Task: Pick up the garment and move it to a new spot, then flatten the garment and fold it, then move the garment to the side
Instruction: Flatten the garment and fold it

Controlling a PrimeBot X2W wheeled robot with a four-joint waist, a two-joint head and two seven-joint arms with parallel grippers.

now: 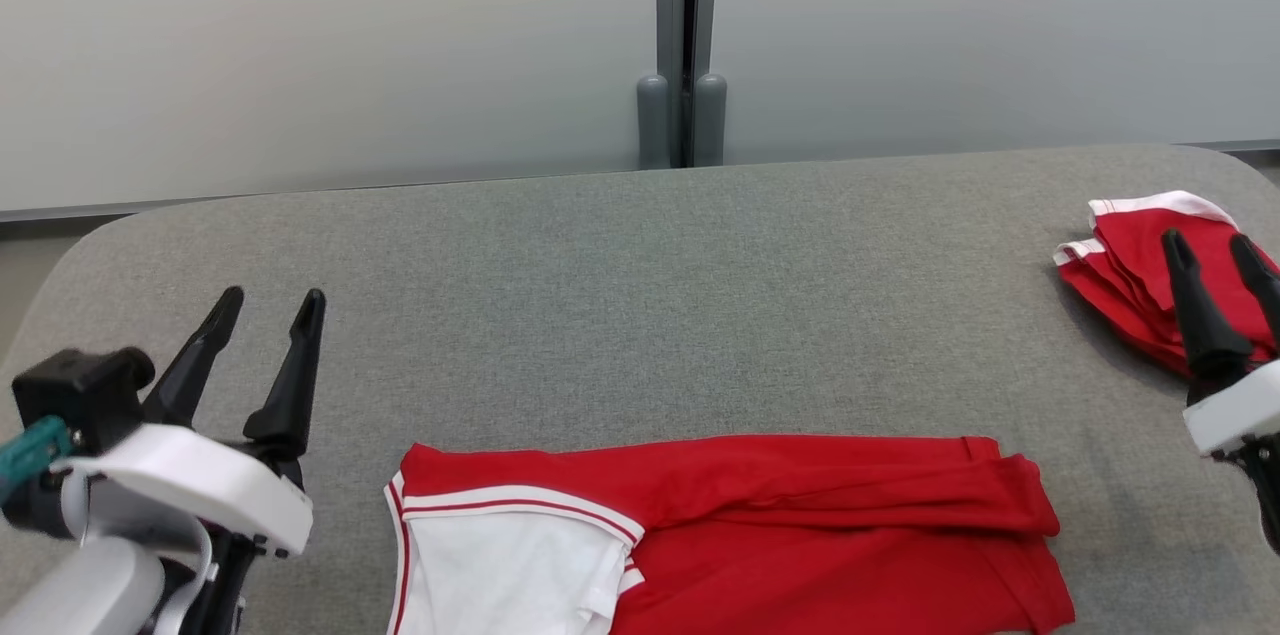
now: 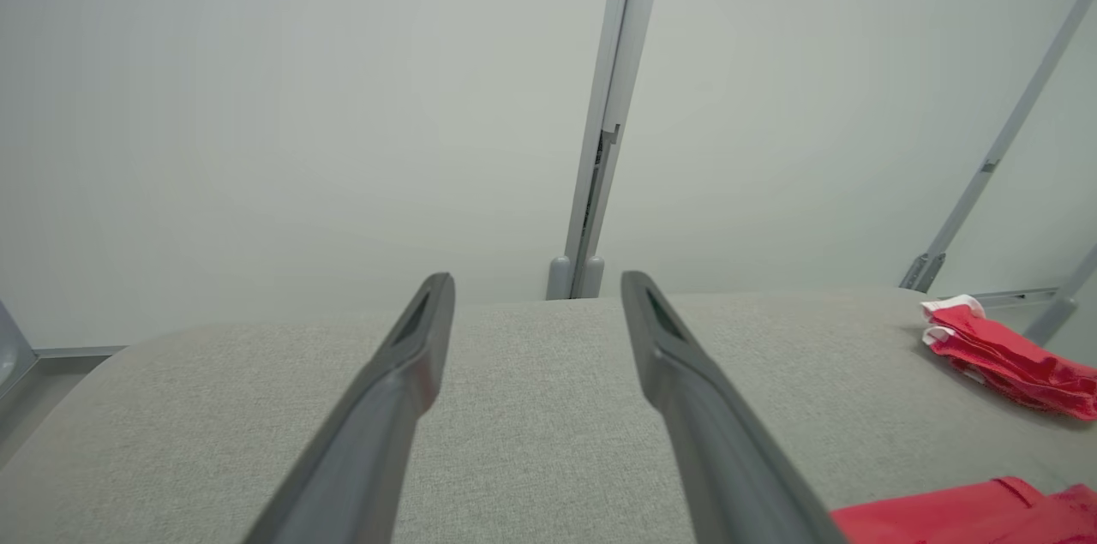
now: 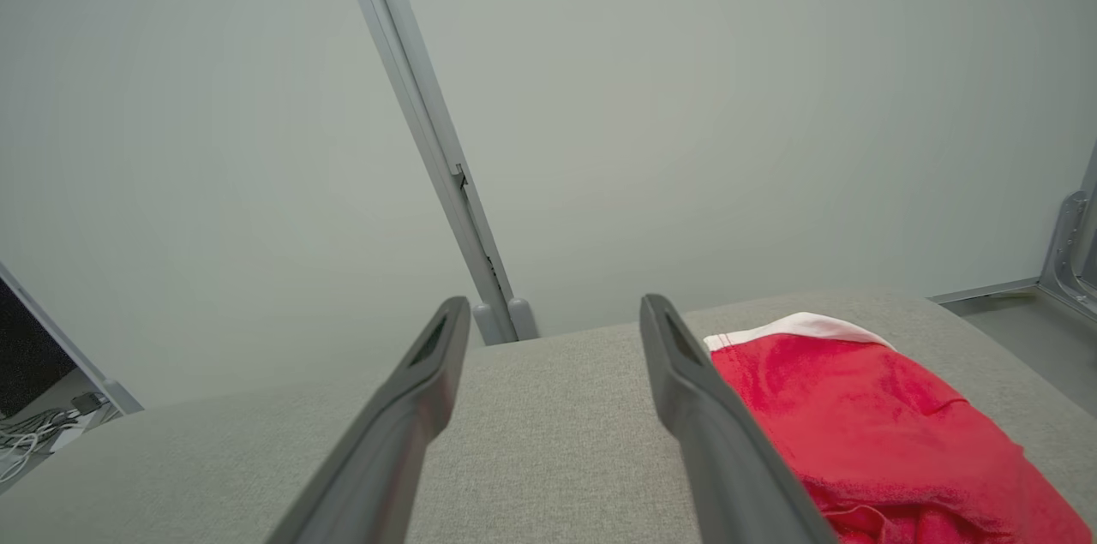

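- Lying flat at the near edge of the grey table (image 1: 640, 295), the red and white garment (image 1: 800, 515) spreads wide from left to right. The bottom of the head view cuts off its near part, so its whole shape cannot be told.
- Just left of the garment, the left gripper (image 1: 273, 300) hangs over bare table. Its two fingers are apart and hold nothing.
- Over at the right, the right gripper (image 1: 1210, 245) also has its fingers apart and holds nothing. The right edge of the head view cuts off part of its body.
- Behind those fingers, near the far right corner, lies a small folded red pile (image 1: 1120, 255) with white trim. The fingers hide part of it. They do not touch it.
- Farthest away, pale wall panels (image 1: 300, 45) stand behind the table, with a grey post (image 1: 685, 35) between them.
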